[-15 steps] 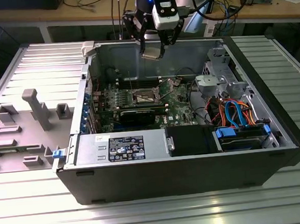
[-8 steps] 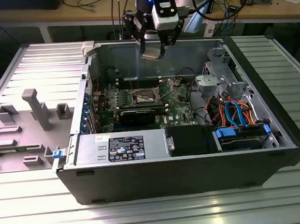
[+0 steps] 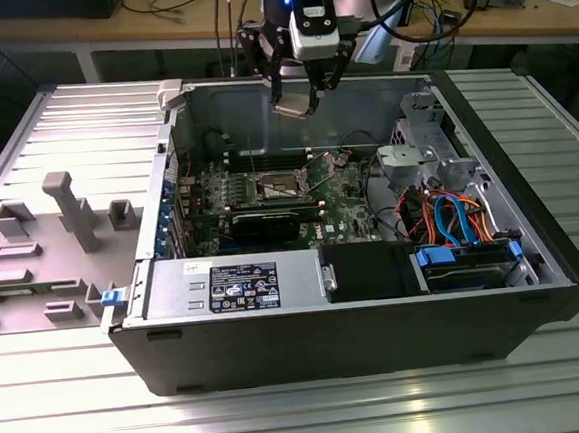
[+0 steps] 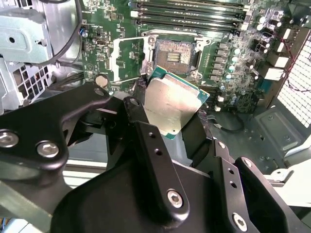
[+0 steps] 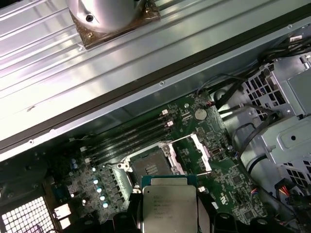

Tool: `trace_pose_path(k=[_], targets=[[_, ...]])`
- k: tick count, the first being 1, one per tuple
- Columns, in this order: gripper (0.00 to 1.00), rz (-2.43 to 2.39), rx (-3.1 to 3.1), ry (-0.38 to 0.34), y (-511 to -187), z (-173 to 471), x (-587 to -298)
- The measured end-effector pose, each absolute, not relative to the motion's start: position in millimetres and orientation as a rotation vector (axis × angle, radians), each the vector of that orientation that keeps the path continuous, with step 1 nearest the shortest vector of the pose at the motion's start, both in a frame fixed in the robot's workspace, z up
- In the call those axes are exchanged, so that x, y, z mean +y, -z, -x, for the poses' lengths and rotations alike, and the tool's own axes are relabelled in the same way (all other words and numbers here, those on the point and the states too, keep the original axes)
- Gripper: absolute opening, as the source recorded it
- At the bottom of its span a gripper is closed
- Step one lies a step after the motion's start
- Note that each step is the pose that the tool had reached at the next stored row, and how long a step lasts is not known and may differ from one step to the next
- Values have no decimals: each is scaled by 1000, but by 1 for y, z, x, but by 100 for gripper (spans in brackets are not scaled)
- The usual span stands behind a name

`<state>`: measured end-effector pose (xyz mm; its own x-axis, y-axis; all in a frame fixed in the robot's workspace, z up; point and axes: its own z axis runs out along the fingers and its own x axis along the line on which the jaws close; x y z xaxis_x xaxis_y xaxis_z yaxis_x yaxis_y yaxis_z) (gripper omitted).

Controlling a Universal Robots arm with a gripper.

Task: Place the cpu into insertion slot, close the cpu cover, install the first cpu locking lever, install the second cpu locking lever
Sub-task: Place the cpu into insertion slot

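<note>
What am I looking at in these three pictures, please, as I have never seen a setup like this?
A robot arm hangs over an open computer case that lies on a ribbed metal table. The exterior view comes from a camera off the arm; both wrist views come from cameras riding on the arm, looking into the case. The arm's gripper is shut on the cpu, a small square chip with a silvery top, held above the green circuit board. Close by on the board is the insertion slot, empty, with the cpu cover swung open beside it.
</note>
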<state>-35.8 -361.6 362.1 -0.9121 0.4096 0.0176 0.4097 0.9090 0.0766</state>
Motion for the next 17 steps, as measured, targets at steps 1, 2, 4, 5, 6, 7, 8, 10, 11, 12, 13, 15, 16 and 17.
trace_pose_path(k=[1,2,4,5,6,7,8,10,11,12,13,15,16,17], targets=[[55,659,-3068,123,-362,36,-362],[55,661,-3068,123,-361,36,-362],[55,689,-3062,123,-361,36,-362],[55,709,-3058,123,-361,36,-362],[55,726,-3055,123,-360,36,-362],[55,750,-3050,123,-360,36,-362],[55,763,-3047,123,-360,36,-362],[55,796,-3039,123,-359,36,-362],[55,796,-3039,123,-359,36,-362],[55,800,-3038,123,-359,36,-362],[55,822,-3033,123,-358,36,-362],[55,865,-3022,123,-358,36,-362],[55,903,-3011,123,-357,36,-362],[55,922,-3006,123,-357,36,-362]])
